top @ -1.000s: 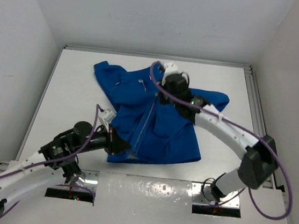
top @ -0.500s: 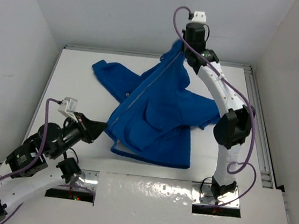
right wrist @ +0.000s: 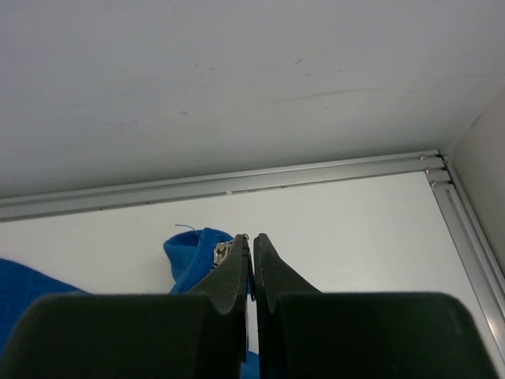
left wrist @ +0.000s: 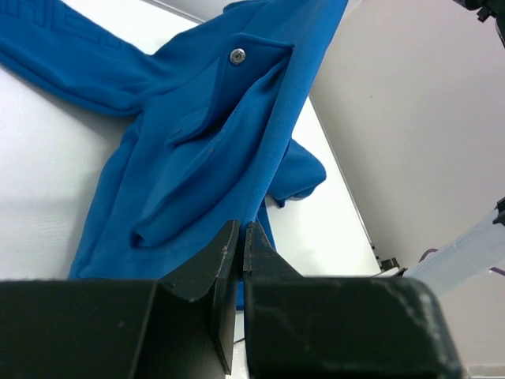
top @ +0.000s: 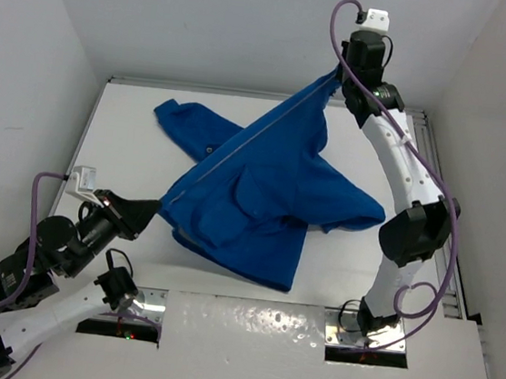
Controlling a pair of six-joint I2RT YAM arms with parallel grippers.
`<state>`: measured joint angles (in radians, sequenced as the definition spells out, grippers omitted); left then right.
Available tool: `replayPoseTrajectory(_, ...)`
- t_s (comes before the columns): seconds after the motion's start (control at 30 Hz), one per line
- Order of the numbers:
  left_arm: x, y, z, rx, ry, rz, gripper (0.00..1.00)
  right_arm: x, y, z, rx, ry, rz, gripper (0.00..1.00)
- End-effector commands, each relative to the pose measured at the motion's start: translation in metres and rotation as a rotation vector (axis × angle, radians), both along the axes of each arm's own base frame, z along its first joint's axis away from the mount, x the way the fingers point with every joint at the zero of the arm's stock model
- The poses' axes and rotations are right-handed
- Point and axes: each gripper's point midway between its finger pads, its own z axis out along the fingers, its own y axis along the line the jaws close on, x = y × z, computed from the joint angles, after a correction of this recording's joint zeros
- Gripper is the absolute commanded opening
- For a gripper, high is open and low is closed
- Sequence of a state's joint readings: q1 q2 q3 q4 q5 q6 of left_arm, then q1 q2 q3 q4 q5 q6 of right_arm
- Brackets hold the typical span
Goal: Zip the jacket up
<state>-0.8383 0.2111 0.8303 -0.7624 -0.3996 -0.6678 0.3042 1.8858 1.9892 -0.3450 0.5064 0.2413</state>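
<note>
My right hand [top: 342,76] is raised high over the far right corner of the worktop [top: 121,147], its jaws pinched tight on the top end of the jacket [top: 263,182]. In my right wrist view the fingers meet on a small metal zipper pull [right wrist: 222,252], with a fold of blue cloth bunched just below and to the left of it. Behind it a metal rail [right wrist: 331,170] runs along the far edge of the worktop.

My left hand [top: 154,206] is raised too, near the left edge and toward the near side. Its jaws are closed narrow on the bottom end of the jacket's front edge, and in my left wrist view that blue edge runs straight down into the fingertips.

Between my two hands the front edge with its pale zipper [top: 239,147] is drawn into one straight slanted line, from the near left to the far right. The rest of the cloth drapes from that line. One sleeve [top: 183,122] lies flat toward the far left corner, and the other sleeve [top: 351,210] trails toward the right edge. The lower body sags toward the middle of the near edge.

A pocket flap [left wrist: 264,49] with a metal snap [left wrist: 237,56] shows on the front panel. I cannot tell how far the zipper is closed.
</note>
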Motion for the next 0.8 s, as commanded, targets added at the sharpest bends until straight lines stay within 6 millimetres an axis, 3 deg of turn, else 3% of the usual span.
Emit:
replayPoseTrajectory(0.0,-0.007,0.011,0.005,0.016,-0.009,0.005,0.0,-0.018,-0.114,0.097,0.051,-0.301,-0.312,0.0)
replayPoseTrajectory(0.07,0.001,-0.011,-0.007,0.05,0.015,-0.05,0.0,-0.019,-0.101,0.089,0.117,-0.297,-0.244,0.0)
replayPoseTrajectory(0.13,0.007,-0.021,-0.01,0.071,0.025,-0.066,0.08,-0.018,-0.087,0.068,0.167,-0.226,-0.182,0.0)
replayPoseTrajectory(0.23,0.017,-0.022,-0.005,0.087,0.028,-0.024,0.44,-0.02,-0.07,0.025,0.205,-0.137,-0.107,0.0)
replayPoseTrajectory(0.3,0.02,-0.016,0.008,0.056,-0.001,0.011,0.56,-0.024,-0.068,0.0,0.216,-0.087,-0.104,0.06)
replayPoseTrajectory(0.33,0.02,-0.009,0.019,0.039,-0.025,0.038,0.87,-0.024,-0.063,-0.005,0.216,-0.069,-0.075,0.14)
replayPoseTrajectory(0.37,0.02,-0.006,0.024,0.032,-0.035,0.051,0.91,-0.024,-0.055,-0.005,0.225,-0.054,-0.037,0.39)
replayPoseTrajectory(0.4,0.02,-0.003,0.028,0.025,-0.044,0.063,0.94,-0.029,-0.048,-0.017,0.255,0.007,-0.018,0.54)
replayPoseTrajectory(0.43,0.021,0.0,0.032,0.018,-0.053,0.082,0.98,-0.036,-0.036,-0.014,0.288,0.024,0.042,0.67)
replayPoseTrajectory(0.47,0.022,0.0,0.032,0.003,-0.052,0.086,0.98,-0.045,-0.026,-0.025,0.307,0.064,0.079,0.78)
replayPoseTrajectory(0.5,0.022,-0.005,0.036,-0.018,-0.063,0.069,0.99,-0.057,-0.011,-0.032,0.329,0.092,0.121,0.99)
replayPoseTrajectory(0.53,0.024,-0.012,0.029,-0.011,-0.055,0.049,1.0,-0.079,-0.003,-0.008,0.351,0.033,0.167,0.99)
replayPoseTrajectory(0.57,0.025,-0.018,0.027,-0.024,-0.054,0.031,1.0,-0.091,0.006,-0.037,0.352,0.047,0.19,0.99)
replayPoseTrajectory(0.6,0.024,-0.028,0.028,-0.048,-0.062,-0.01,1.0,-0.109,0.024,-0.04,0.353,0.04,0.24,0.99)
replayPoseTrajectory(0.63,0.026,-0.036,0.015,-0.037,-0.042,-0.03,1.0,-0.142,0.026,-0.049,0.361,0.032,0.267,0.98)
replayPoseTrajectory(0.67,0.028,-0.041,0.015,-0.054,-0.044,-0.038,1.0,-0.159,0.042,-0.045,0.391,-0.001,0.325,0.92)
replayPoseTrajectory(0.7,0.028,-0.047,0.013,-0.056,-0.039,-0.056,1.0,-0.175,0.048,-0.048,0.409,-0.009,0.367,0.99)
replayPoseTrajectory(0.73,0.031,-0.051,0.012,-0.045,-0.03,-0.061,1.0,-0.204,0.051,-0.03,0.433,-0.063,0.424,0.99)
replayPoseTrajectory(0.77,0.032,-0.054,0.015,-0.037,-0.038,-0.071,1.0,-0.225,0.058,-0.064,0.439,0.014,0.465,0.99)
